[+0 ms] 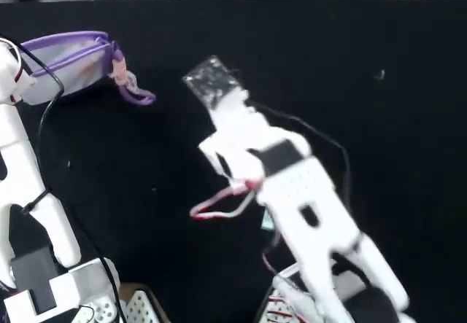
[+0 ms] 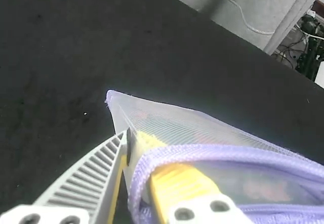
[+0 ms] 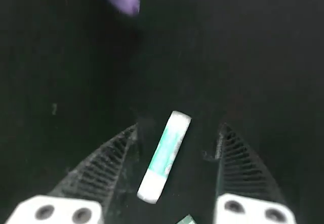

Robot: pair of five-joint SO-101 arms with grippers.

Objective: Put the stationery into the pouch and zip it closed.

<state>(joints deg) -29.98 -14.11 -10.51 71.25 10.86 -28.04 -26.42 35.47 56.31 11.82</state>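
The right end effector (image 3: 178, 129) hangs with its ribbed fingers spread either side of a green-and-white stick (image 3: 164, 155), which lies flat on the black desk (image 1: 350, 68) with a gap on each side. Well apart, over by the left arm, the left end effector (image 2: 134, 139) pinches the mesh pouch (image 2: 202, 125) by its purple zip edge. For a good grasp, I judge the fingers should come down around the stick's middle, turned square to its slight slant, before closing
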